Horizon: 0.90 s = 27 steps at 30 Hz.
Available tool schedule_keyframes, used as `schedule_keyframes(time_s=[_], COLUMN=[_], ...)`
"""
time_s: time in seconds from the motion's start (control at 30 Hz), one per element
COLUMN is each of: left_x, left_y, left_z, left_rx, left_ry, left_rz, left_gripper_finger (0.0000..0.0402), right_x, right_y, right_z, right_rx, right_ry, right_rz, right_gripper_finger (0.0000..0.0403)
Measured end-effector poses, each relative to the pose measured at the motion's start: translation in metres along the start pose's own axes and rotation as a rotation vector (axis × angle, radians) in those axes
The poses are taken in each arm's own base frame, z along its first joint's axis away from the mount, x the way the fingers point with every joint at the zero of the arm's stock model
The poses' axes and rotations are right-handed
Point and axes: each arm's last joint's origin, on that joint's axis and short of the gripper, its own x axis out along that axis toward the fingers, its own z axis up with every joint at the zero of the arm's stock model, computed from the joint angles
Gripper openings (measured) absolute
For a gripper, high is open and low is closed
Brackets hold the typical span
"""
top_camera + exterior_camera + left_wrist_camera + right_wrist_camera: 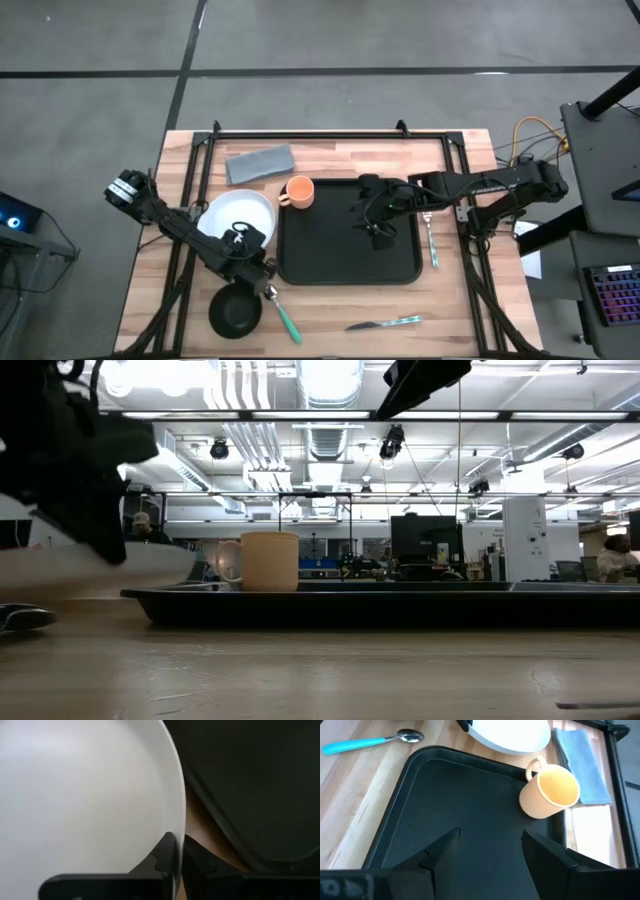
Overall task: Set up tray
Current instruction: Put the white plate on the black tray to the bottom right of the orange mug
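The large black tray (350, 250) lies mid-table, also in the right wrist view (470, 795) and the low view (400, 605). An orange cup (300, 192) (550, 795) stands upright in its far left corner. A white plate (238, 215) (75, 795) sits just left of the tray. My left gripper (248, 248) (175, 847) is at the plate's near edge, shut on it. My right gripper (375, 228) (490, 845) hovers open over the tray's middle, touching nothing. My left gripper pinches the plate's rim (176, 832) on the side nearest the tray, one finger (160, 855) over the plate's upper face and one beneath the rim. The fingers come in from the table's near left. I cannot tell whether the plate is lifted off the wood.
A black round bowl (235, 312) sits near the front left, with a teal-handled spoon (283, 312) (370, 742) beside it. A teal-handled knife (385, 323) lies in front of the tray, a fork (430, 235) to its right, and a grey cloth (260, 163) (582, 765) behind.
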Motion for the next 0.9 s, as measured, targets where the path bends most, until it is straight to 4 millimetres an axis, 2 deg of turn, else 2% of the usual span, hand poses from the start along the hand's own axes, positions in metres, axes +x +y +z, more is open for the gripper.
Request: schedule_keyframes(time_s=[0.3,0.5,0.9], left_x=[-0.035,-0.06,-0.097], left_y=[-0.011,-0.018,-0.061], left_z=[0.018,0.028,0.047], left_rx=[0.035,0.092,0.353], left_ry=[-0.015,-0.017,-0.012], left_rz=[0.059,0.11,0.136], left_gripper_finger=[0.0002,0.0002,0.0001], right_x=[-0.024,-0.042,-0.057], right_y=[-0.003,-0.007,-0.011], right_z=[-0.002,-0.013,-0.026], right_rx=[0.028,0.04,0.098], right_ry=[-0.031,0.042,0.12], right_rz=[-0.011,-0.153,-0.261], right_gripper_finger=[0.0194,0.0216,0.0252])
